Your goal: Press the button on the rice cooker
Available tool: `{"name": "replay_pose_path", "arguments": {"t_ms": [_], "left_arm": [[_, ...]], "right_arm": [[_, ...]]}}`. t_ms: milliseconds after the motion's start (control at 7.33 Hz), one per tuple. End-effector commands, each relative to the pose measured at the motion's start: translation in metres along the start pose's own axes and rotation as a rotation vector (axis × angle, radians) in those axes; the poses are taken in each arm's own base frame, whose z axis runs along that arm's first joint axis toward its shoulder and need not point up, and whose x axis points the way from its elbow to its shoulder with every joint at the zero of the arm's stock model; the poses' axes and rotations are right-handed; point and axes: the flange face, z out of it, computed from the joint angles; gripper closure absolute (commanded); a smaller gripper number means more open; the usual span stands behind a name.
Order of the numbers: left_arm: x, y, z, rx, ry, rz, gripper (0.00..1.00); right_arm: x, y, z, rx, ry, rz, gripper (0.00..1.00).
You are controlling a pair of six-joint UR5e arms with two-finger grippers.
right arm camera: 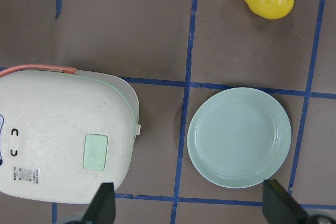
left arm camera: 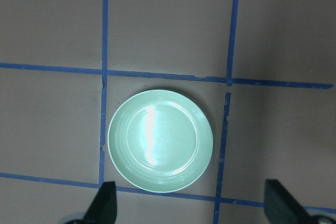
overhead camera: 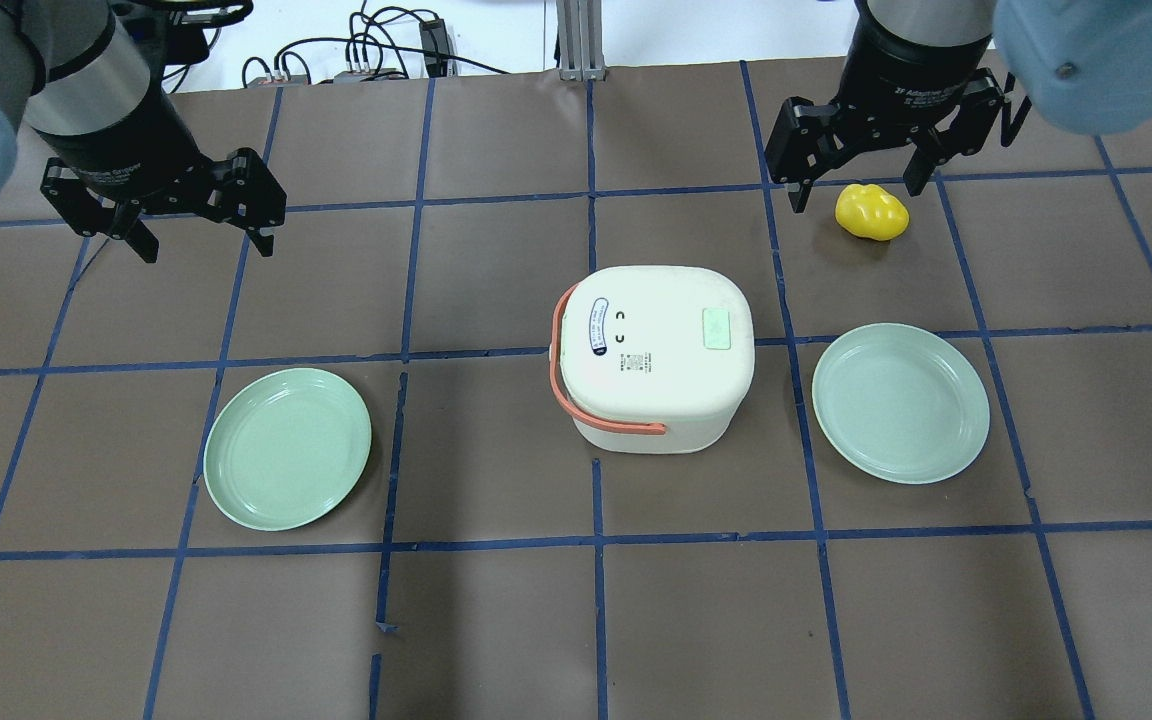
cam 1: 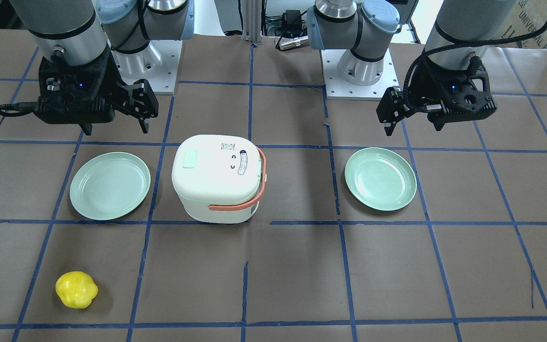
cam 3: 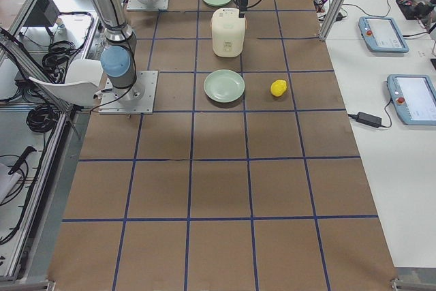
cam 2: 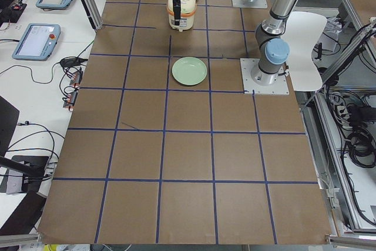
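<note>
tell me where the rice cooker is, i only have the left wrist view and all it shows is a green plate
observer: The rice cooker stands mid-table, to the right of your plate in the overhead view.
operator: where's its button
observer: The green button is on top of the lid, on the side away from your plate.
operator: is the right gripper free
observer: Yes, the right gripper is open and empty, raised above the table.

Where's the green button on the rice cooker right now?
In the overhead view the green button sits right of centre atop the rice cooker, toward the right-hand plate, away from the orange handle.
</note>
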Motion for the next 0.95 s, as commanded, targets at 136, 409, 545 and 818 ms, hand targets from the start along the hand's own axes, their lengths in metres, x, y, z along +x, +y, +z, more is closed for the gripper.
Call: {"name": "replay_pose_path", "arguments": {"t_ms": [136, 409, 545, 818], "left_arm": [[0.0000, 0.0000, 0.0000, 0.000, 0.000, 0.000, 0.00], [0.0000, 0.0000, 0.0000, 0.000, 0.000, 0.000, 0.00], [0.0000, 0.0000, 0.0000, 0.000, 0.000, -0.001, 0.00], [0.0000, 0.0000, 0.0000, 0.000, 0.000, 0.000, 0.00]], "right_arm": [[-0.0002, -0.0001, 0.0008, -0.002, -0.001, 0.000, 0.00], [0.0001, 0.0002, 0.0017, -0.005, 0.002, 0.000, 0.00], [0.0001, 0.0007, 0.0009, -0.004, 0.002, 0.000, 0.00], [0.0001, 0.0014, 0.0009, -0.010, 0.001, 0.000, 0.00]]}}
